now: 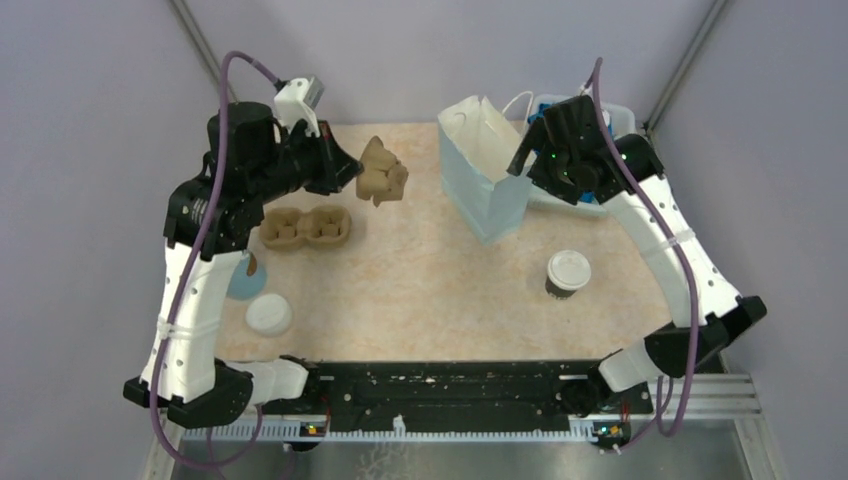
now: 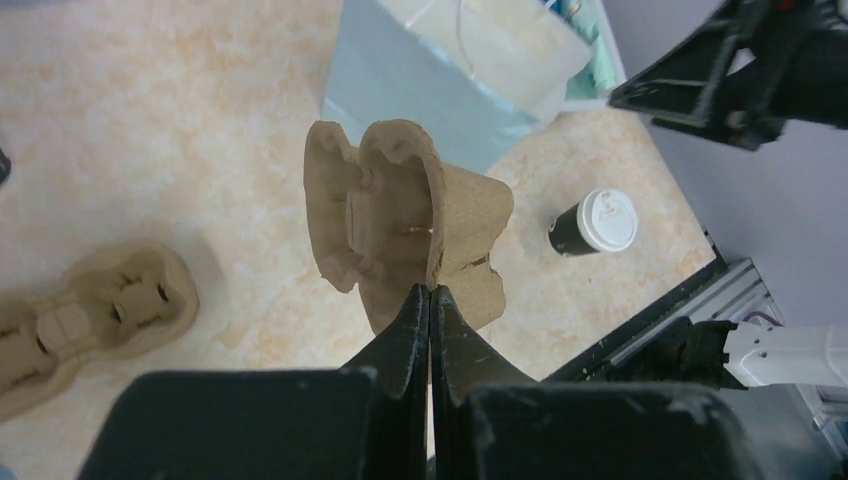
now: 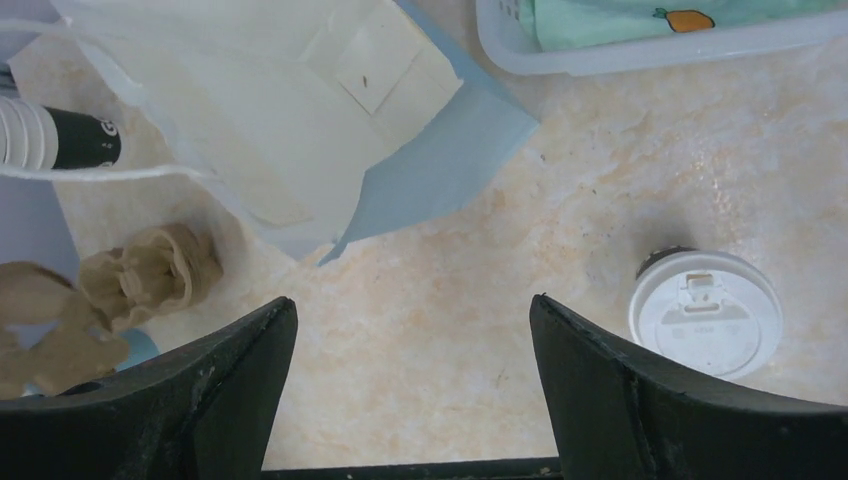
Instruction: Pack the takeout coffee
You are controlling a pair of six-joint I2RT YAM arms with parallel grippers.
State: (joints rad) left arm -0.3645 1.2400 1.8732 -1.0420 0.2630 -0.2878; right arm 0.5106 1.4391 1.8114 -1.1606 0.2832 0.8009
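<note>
Two arms work over a beige table (image 1: pixel 420 290). Far left, at the near edge: a loose white lid (image 1: pixel 268 313) lying flat. Behind it, the flat carrier (image 1: pixel 305 228), brown cardboard with two wells, rests on the table. The left gripper (image 2: pixel 430 300) has its fingers pressed together on the left edge of a second carrier (image 2: pixel 400 220). This one is the same cardboard, held on edge and clear of the table, up between the flat carrier and the paper bag (image 1: pixel 485 180). That paper bag is pale blue outside and cream inside, and stands at the back centre with its mouth open. The right gripper (image 3: pixel 412 305) has its fingers wide apart with nothing between them, and hovers just right of the paper bag. Behind it is a clear plastic bin (image 3: pixel 600 60) with green cloth inside. The coffee cup (image 1: pixel 567 272) is dark with a white lid on. It stands upright on the table right of centre, nearer the arm bases than the paper bag and apart from it, touched by neither gripper.
</note>
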